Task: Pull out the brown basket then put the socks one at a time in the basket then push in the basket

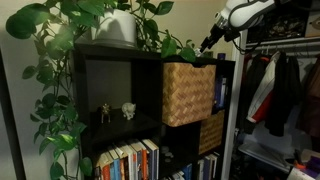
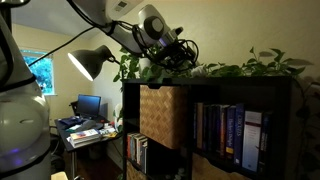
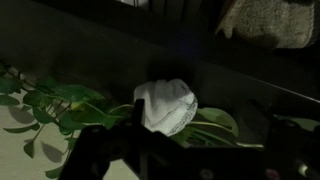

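The gripper [image 1: 210, 42] is hanging over the top of the black shelf [image 1: 118, 52], near the middle of that top, above the basket's side next to the books. In both exterior views it is sitting among the trailing leaves of the plant [image 1: 60, 60]. In the wrist view a white sock [image 3: 166, 107] is lying bunched on the dark shelf top with green leaves on either side, just ahead of the fingers, which are showing only as dark shapes. They are spread and not gripping the sock.

The basket [image 2: 163, 115] is sitting in the upper cubby directly under the shelf top's front edge, its woven face standing proud of the shelf front. A darker, lower basket [image 1: 210, 130] is resting in the cubby diagonally beneath it. Books [image 2: 225, 125] are filling the cubby beside the basket, and two small figurines [image 1: 105, 112] are standing in the open cubby on its other side
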Robot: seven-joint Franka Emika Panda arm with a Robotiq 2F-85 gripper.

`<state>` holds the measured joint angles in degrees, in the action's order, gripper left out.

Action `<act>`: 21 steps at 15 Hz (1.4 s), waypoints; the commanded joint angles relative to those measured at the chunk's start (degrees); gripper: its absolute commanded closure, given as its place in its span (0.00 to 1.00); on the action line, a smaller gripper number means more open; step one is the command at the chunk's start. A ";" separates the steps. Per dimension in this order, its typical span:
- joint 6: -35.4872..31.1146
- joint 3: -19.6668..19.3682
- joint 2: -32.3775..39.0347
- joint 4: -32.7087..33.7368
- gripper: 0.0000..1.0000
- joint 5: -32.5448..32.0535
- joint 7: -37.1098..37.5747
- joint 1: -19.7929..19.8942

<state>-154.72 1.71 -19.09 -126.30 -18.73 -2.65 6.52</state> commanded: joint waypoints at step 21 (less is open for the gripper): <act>-10.70 0.43 8.51 2.57 0.91 -4.55 6.94 2.88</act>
<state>-166.05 1.76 -9.58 -122.87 -23.07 3.33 9.38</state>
